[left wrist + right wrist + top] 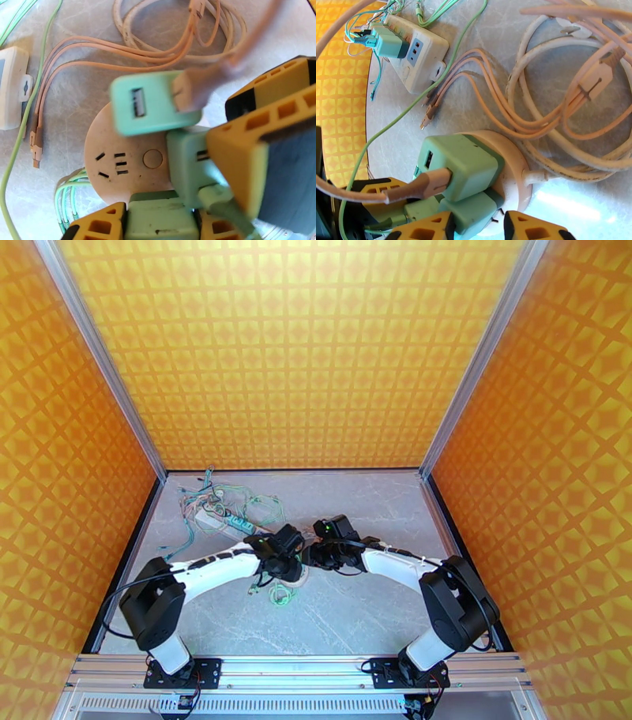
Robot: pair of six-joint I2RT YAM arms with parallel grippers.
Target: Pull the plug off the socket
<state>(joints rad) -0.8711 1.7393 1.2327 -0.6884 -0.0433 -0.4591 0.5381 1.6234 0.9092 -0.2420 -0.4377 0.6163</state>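
Plausibly, with the left gripper [160,212] clamped on the green plug [162,221] at the rim of the round socket [126,173], and the hold of the right gripper [478,218] indiscernible, the socket could be dragged along.

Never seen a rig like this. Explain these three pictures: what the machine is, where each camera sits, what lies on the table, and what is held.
These are two robot arms bolted at the table's near edge, each ending in a two-finger gripper. The wide picture comes from a camera above and behind them. The other two come from cameras on the wrists, so the yellow fingers at the bottom of each are that arm's own. On the table lie a round socket with green plugs in it, a white power strip and loose cables. The left gripper looks closed on one green plug. The right gripper has its fingers either side of a second plug; whether it grips it is unclear.
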